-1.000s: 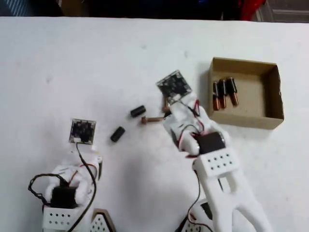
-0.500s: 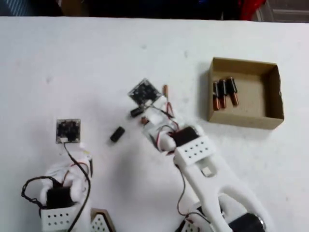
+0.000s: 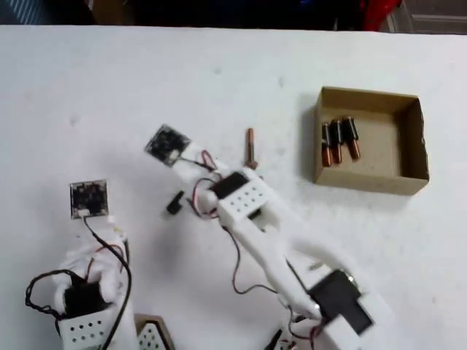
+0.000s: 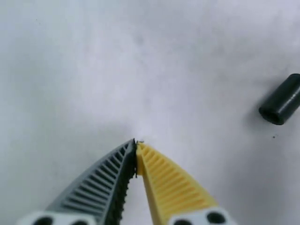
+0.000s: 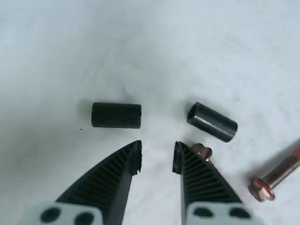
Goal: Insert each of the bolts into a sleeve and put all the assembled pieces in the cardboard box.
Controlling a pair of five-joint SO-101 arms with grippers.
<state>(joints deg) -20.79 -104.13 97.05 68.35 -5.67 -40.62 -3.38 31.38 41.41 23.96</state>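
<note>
Pointing down at the white table (image 3: 109,87), the right gripper (image 5: 157,157) has its jaws slightly parted and holds nothing. Just ahead of its tips lie a short black cylindrical sleeve (image 5: 116,115) and a second black sleeve (image 5: 212,122), apart from each other. A copper flanged bolt (image 5: 274,177) lies near; a copper bolt head (image 5: 202,151) peeks from behind one finger. The left gripper (image 4: 136,146) is empty, fingers pressed together. The brown cardboard box (image 3: 368,179) sits well apart and holds three assembled copper-and-black pieces (image 3: 339,141) side by side.
</note>
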